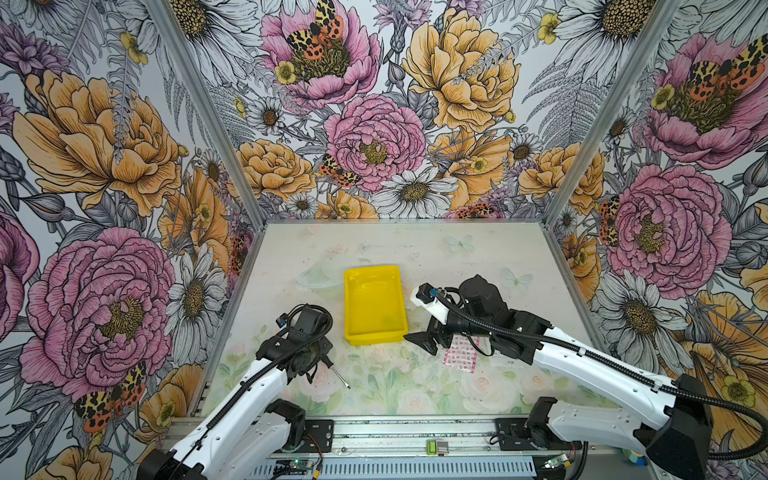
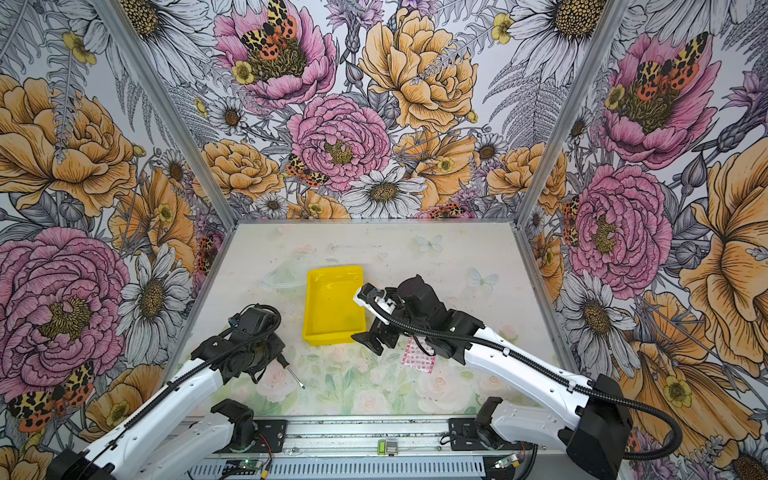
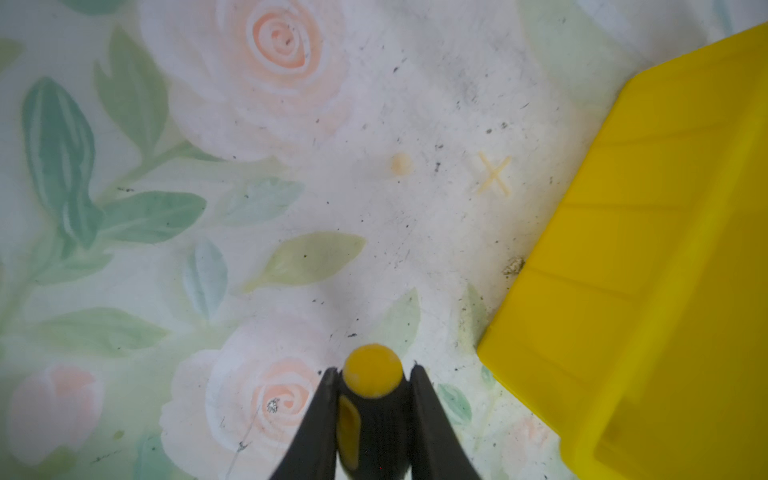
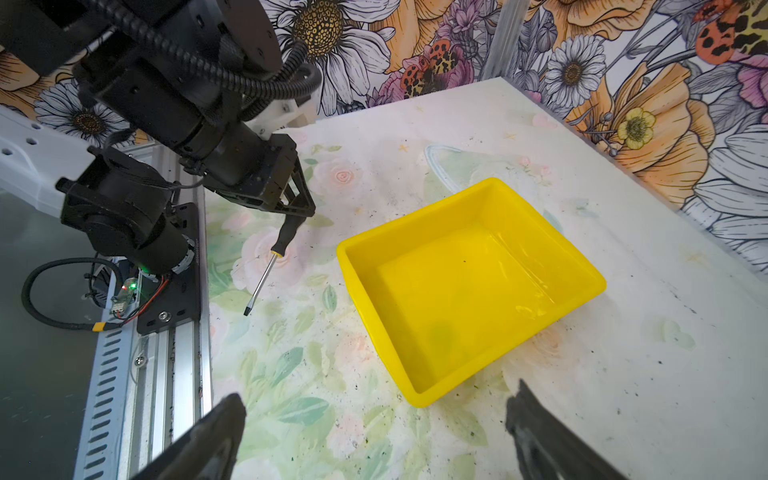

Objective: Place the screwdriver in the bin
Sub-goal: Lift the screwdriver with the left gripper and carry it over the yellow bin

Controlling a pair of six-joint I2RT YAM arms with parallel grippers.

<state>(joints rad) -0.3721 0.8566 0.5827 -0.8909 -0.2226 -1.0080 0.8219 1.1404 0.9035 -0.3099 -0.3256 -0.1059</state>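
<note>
The left gripper (image 4: 298,205) is clamped on the black-and-yellow handle of the screwdriver (image 4: 270,266), its two dark fingers (image 3: 324,419) pressing the grip from both sides so that the round yellow end cap sits right between the fingertips in the left wrist view. From the jaws the thin metal shaft slants down and away toward the near edge of the floral table (image 1: 415,249), with the tip low over the printed roses; whether it touches the surface cannot be told. The yellow bin (image 4: 347,270) stands near the middle of the table with nothing in it, just to the right of the clenched claw in both top views. The screwdriver is wholly outside it, near its front left corner. The right gripper (image 4: 378,390) hangs with its jaws spread wide and nothing between them, just beside the bin's front right corner. A pink dotted sheet (image 1: 461,353) lies flat on the table under that arm.
</note>
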